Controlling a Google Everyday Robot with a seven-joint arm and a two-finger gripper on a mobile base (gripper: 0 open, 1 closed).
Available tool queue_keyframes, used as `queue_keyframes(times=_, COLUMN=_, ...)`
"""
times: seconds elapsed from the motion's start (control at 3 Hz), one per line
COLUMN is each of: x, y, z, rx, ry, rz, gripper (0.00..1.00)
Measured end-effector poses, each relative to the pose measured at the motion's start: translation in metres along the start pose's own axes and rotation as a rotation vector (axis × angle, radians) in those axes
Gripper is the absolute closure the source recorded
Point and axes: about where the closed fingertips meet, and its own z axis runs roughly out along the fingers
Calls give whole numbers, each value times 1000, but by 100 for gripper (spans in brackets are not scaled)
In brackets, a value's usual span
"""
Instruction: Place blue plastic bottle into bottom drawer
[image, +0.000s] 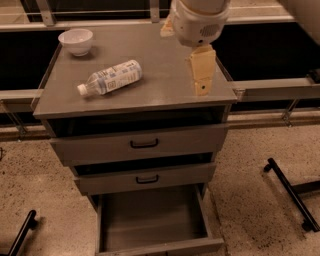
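Note:
The blue plastic bottle lies on its side on the grey cabinet top, white cap pointing to the front left. My gripper hangs from its white wrist over the right part of the top. It is well to the right of the bottle, apart from it and holding nothing. The bottom drawer is pulled out at floor level and its plain grey inside is bare.
A white bowl stands at the back left of the top. The two upper drawers with black handles are nearly closed. Black base legs lie on the speckled floor at the right and front left. A metal rail runs behind.

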Motion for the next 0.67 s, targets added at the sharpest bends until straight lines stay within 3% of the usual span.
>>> queue_keyframes(times=0.33, x=-54, y=-38, z=53, rx=-87, ry=54, rz=-328, gripper=0)
queue_keyframes(times=0.67, x=-92, y=-63, z=95, rx=-130, ry=82, rz=-512, gripper=0)
